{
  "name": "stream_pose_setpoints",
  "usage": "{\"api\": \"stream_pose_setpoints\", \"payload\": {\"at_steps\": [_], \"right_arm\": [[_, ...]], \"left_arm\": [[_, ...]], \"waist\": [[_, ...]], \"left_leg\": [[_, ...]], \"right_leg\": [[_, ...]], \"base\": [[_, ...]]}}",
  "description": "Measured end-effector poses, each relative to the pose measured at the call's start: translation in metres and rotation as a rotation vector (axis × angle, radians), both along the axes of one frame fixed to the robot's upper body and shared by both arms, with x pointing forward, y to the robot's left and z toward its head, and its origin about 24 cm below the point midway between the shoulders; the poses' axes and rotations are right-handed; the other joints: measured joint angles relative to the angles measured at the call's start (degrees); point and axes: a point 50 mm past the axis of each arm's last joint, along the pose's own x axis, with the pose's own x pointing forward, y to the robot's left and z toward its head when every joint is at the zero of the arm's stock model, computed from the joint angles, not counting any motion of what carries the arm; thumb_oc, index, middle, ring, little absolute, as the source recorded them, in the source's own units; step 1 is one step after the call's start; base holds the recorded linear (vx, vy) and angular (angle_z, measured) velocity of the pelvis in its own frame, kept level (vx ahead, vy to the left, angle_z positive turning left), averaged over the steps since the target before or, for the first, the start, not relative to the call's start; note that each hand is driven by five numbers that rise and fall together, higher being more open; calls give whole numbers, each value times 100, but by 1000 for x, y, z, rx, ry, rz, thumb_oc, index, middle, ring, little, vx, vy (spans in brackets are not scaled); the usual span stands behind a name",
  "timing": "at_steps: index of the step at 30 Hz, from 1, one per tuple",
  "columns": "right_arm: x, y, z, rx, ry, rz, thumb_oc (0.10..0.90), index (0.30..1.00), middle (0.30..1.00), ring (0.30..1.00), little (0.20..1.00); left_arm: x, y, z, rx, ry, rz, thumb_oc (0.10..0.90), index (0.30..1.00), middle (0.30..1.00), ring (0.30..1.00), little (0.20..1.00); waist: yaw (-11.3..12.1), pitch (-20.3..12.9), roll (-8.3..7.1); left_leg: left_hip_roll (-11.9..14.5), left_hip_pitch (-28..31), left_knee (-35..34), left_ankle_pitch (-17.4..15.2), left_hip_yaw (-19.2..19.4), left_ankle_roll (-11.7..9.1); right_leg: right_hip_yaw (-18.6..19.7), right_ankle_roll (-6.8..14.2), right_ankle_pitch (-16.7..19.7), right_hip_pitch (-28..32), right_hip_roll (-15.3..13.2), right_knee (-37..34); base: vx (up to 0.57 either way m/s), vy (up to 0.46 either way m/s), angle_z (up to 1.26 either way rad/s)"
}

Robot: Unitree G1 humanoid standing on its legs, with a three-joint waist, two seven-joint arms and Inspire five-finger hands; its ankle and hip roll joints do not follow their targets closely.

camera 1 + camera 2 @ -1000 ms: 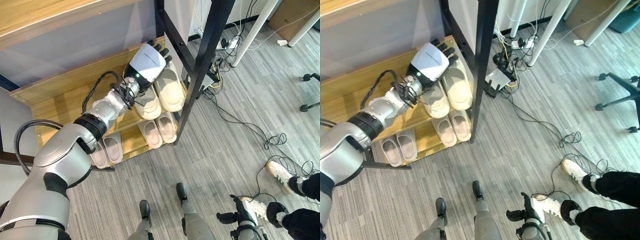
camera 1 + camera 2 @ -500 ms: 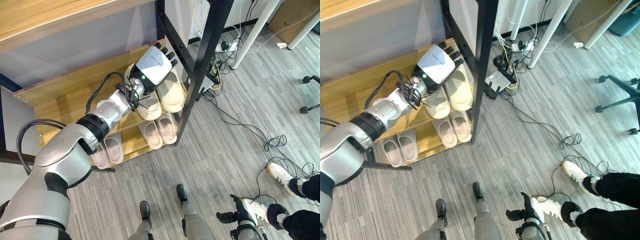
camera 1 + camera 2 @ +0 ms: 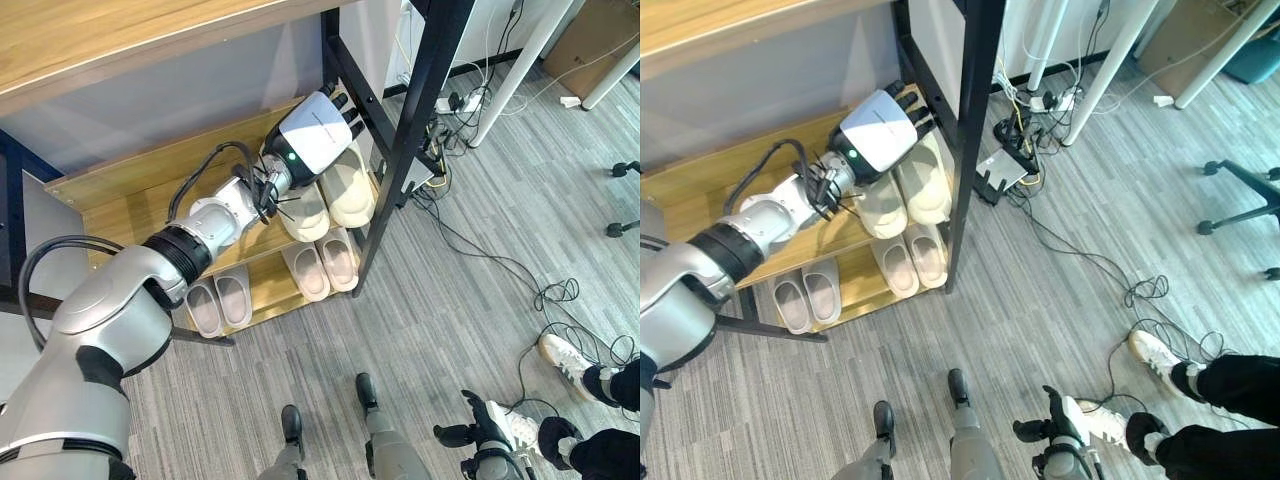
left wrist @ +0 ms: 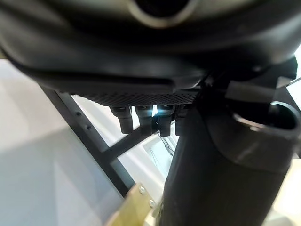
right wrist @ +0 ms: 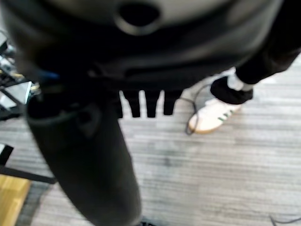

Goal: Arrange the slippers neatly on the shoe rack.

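Wooden shoe rack point(image 3: 120, 215) w/ black metal frame point(image 3: 400, 160) stands on grey plank floor point(image 3: 450, 330), under a wood-topped surface at the upper left of the head views. Rack has two shelves in view.

Upper shelf: pair of cream slippers point(image 3: 348, 187) side by side at the right end, next to the black upright. Left hand point(image 3: 318, 130) sits directly over them, white back cover up, dark fingers reaching past the slippers toward the rack's back corner. Fingers look fairly straight in the head views & in the left wrist view, where the fingertips point(image 4: 143, 118) point at the frame's diagonal brace; can't tell if the palm or thumb touches the slippers, nothing seen gripped. Left part of the upper shelf is bare wood.

Lower shelf: two more pairs, heels facing out. Pinkish pair point(image 3: 322, 265) at right, just below the cream pair; grey-beige pair point(image 3: 218, 303) at left, near the rack's left leg. Pairs sit apart w/ a gap of shelf between.

Right hand point(image 5: 146, 101) hangs low over the floor, fingers straight, holding nothing.

Person's white sneaker point(image 3: 563, 352) & dark trouser leg at lower right; tangle of cables point(image 3: 440, 100) & white table legs behind the rack.
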Motion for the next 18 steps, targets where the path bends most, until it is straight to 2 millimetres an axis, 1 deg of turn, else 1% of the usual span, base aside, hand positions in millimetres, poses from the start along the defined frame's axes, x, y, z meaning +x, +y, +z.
{"api": "stream_pose_setpoints", "payload": {"at_steps": [2, 4, 6, 7, 9, 12, 13, 14, 15, 16, 17, 18], "right_arm": [[0, -1, 0, 2, -1, -8, 800, 900, 900, 900, 900], [-5, -3, -2, 1, 17, -32, 800, 900, 900, 900, 900], [-8, -3, -4, 4, 29, -45, 800, 900, 900, 900, 900], [-11, -3, -5, 8, 34, -61, 800, 900, 900, 900, 900], [-14, -4, -6, 13, 44, -85, 800, 900, 900, 900, 900], [-17, -1, -9, 19, 63, -90, 800, 900, 900, 900, 900], [-16, 1, -10, 26, 64, -91, 800, 900, 900, 900, 900], [-17, 2, -10, 30, 67, -97, 800, 900, 900, 900, 900], [-19, 3, -12, 38, 75, -106, 800, 900, 900, 900, 900], [-20, 4, -13, 48, 79, -123, 800, 900, 900, 900, 900], [-23, 5, -14, 57, 85, -132, 800, 900, 900, 900, 900], [-23, 7, -15, 63, 88, -131, 800, 900, 900, 900, 900]], "left_arm": [[-3, 4, 2, -16, -6, -8, 800, 900, 900, 900, 900], [-10, 8, 2, -96, -12, -35, 800, 900, 900, 900, 900], [-15, 10, 2, -109, -19, -54, 800, 900, 900, 900, 900], [-18, 12, 3, -127, -24, -65, 800, 900, 900, 900, 900], [-22, 16, 3, -172, -34, -74, 800, 900, 900, 900, 900], [-26, 24, -3, -215, -27, -65, 800, 900, 900, 900, 900], [-29, 32, -10, -243, -13, -53, 800, 900, 900, 900, 900], [-31, 36, -15, -263, -1, -46, 800, 900, 900, 900, 900], [-34, 45, -26, -291, 25, -25, 800, 900, 900, 900, 900], [-41, 56, -40, -348, 54, 1, 800, 900, 900, 900, 900], [-46, 65, -52, -397, 92, 21, 800, 900, 900, 900, 900], [-50, 71, -59, -436, 116, 32, 800, 900, 900, 900, 900]], "waist": [[11, 0, 0], [9, 2, -3], [23, 2, -9], [82, 1, -10], [207, 1, -10], [285, -1, -12], [323, -4, -13], [299, -4, -13], [345, -11, -5], [312, -19, -11], [363, -62, -35], [404, -74, -50]], "left_leg": [[3, 59, 0, 0, -7, 0], [15, 240, -3, -3, -70, -3], [29, 335, -3, -6, -127, -6], [34, 394, -4, -9, -141, -9], [37, 461, -6, -27, -163, -33], [40, 478, -5, -25, -223, -38], [41, 501, -6, -22, -232, -41], [46, 530, -5, -24, -227, -37], [53, 568, -6, -8, -264, -16], [60, 642, -5, -10, -259, -17], [69, 660, -4, -13, -271, -21], [73, 673, -2, -13, -276, -22]], "right_leg": [[-8, 0, -1, 61, 2, 0], [-67, 13, -40, 273, 8, -2], [-141, 15, -71, 394, 14, -3], [-155, 62, -119, 465, 17, -4], [-170, 63, -135, 538, 17, -4], [-230, 63, -135, 582, 15, -4], [-242, 61, -133, 613, 17, -3], [-241, 60, -133, 641, 18, -4], [-290, 58, -133, 700, 20, -3], [-286, 38, -125, 761, 22, -5], [-297, 26, -134, 783, 24, -5], [-302, 24, -135, 799, 27, -4]], "base": [[6, -17, 1], [50, -29, 11], [31, -16, 16], [27, -9, 10], [23, -9, 6], [11, -13, 9], [0, 0, 0], [2, -24, 6], [-17, -24, 4], [-11, -25, 7], [0, 0, 0], [0, 0, 0]]}}
